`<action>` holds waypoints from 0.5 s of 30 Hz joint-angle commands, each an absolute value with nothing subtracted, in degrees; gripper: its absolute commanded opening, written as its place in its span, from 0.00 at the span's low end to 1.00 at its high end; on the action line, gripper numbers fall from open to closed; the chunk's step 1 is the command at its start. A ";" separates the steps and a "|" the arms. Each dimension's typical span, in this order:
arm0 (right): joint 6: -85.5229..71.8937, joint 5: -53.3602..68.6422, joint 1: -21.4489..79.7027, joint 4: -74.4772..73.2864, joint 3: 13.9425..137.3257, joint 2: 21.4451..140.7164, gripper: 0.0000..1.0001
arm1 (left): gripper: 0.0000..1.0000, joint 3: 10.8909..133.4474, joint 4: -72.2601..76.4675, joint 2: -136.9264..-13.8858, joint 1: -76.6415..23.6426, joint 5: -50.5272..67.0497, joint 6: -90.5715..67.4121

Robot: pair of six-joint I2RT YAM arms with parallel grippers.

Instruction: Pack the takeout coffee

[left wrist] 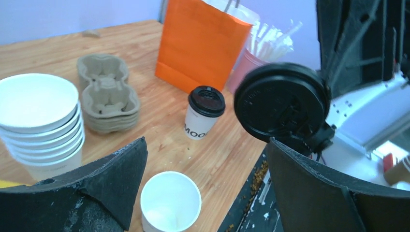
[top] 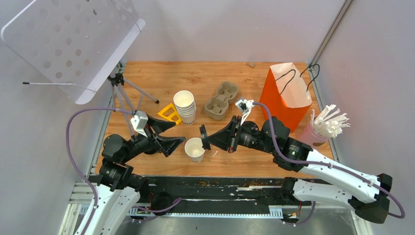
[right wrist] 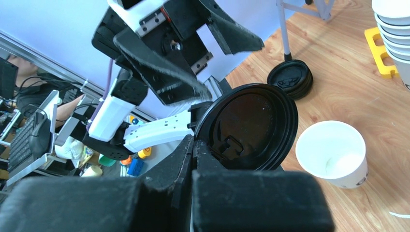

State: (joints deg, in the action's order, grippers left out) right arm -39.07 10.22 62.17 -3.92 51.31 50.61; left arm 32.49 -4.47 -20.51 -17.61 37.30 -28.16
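The takeout coffee (left wrist: 205,113), a white paper cup with dark lettering and a black lid, stood upright on the wooden table (top: 161,78). In the left wrist view it stood near the front of the orange paper bag (left wrist: 200,46) and to the right of the pulp cup carriers (left wrist: 106,94). In the top view it could not be made out, as the right arm lay across that part of the table.

Nearer the arms, a single lidless white cup (top: 195,149) stood upright on the table. The left gripper (top: 180,132) was beside it with its claw spread wide and nothing between its fingers (left wrist: 121,174).

The right gripper (top: 210,137) was clamped on the edge of a loose black lid (top: 204,137). It held the lid tilted on edge in the air, just right of the open cup and apart from it.

Behind the open cup stood a stack of lidless white cups (top: 185,105), with a yellow plastic piece (top: 170,113) just to its left. A small stack of black lids (right wrist: 290,79) lay flat on the table near the foot of a tripod (top: 120,88). At the right edge, a pink cup of white straws (top: 325,125) stood just beside the orange bag.
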 commanded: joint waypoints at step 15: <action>-44.07 13.23 62.14 9.10 52.29 53.61 0.01 | 1.00 32.59 2.99 -25.45 -35.82 36.62 -3.99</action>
State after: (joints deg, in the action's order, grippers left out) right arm -42.52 11.31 62.17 4.91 51.33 53.47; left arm 30.87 2.57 -23.57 -33.06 39.16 -12.67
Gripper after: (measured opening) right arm 0.014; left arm 0.997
